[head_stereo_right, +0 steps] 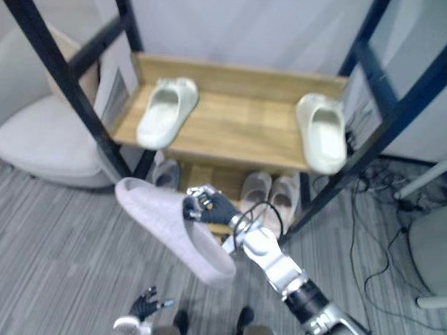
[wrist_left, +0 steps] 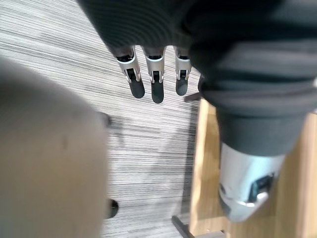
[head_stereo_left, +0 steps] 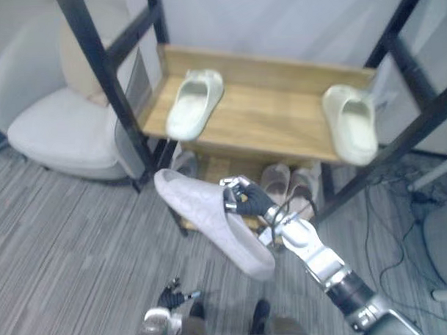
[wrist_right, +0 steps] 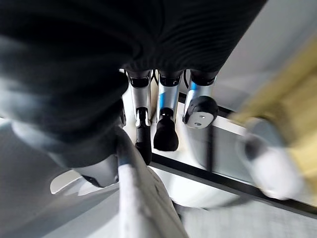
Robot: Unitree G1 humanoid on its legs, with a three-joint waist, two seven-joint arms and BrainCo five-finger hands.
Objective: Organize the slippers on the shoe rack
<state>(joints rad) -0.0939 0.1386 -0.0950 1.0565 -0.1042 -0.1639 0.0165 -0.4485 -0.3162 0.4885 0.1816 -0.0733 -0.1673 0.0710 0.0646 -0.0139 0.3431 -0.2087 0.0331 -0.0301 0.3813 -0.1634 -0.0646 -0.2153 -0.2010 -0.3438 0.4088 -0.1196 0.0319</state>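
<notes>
Status: partly complete, one item in transit. The shoe rack [head_stereo_left: 102, 69], a black frame carrying wooden boards, holds two cream slippers on its upper shelf [head_stereo_left: 273, 110]. The left cream slipper [head_stereo_left: 194, 104] lies near the left end, angled with one end over the front edge. The right cream slipper [head_stereo_left: 350, 124] lies at the far right end, also overhanging the front edge. The two are well apart and not parallel, so in my judgement they are shelved but not paired or squared up. On the lower shelf [head_stereo_left: 216, 170] a beige pair [head_stereo_left: 290, 186] sits side by side, with a grey shoe [head_stereo_left: 183, 163] further left, partly hidden behind the frame. The item in hand is a pale lilac-grey slipper [head_stereo_left: 211, 219], held in the air in front of the rack, below the level of the upper shelf and touching neither board. The right hand [head_stereo_left: 247, 200] is clamped on its rim: in the right wrist view the fingers [wrist_right: 166, 134] curl over the edge of the slipper with the thumb beneath it. The left hand [head_stereo_left: 171, 296] hangs low over the grey carpet [head_stereo_left: 72, 239], holding nothing, its fingers [wrist_left: 157, 87] straight and apart. A pale armchair [head_stereo_left: 60, 122] stands left of the rack. Outstanding, as I judge it: set the lilac-grey slipper on the lower shelf, the space beside the grey shoe being the obvious one, then straighten the two cream slippers.
</notes>
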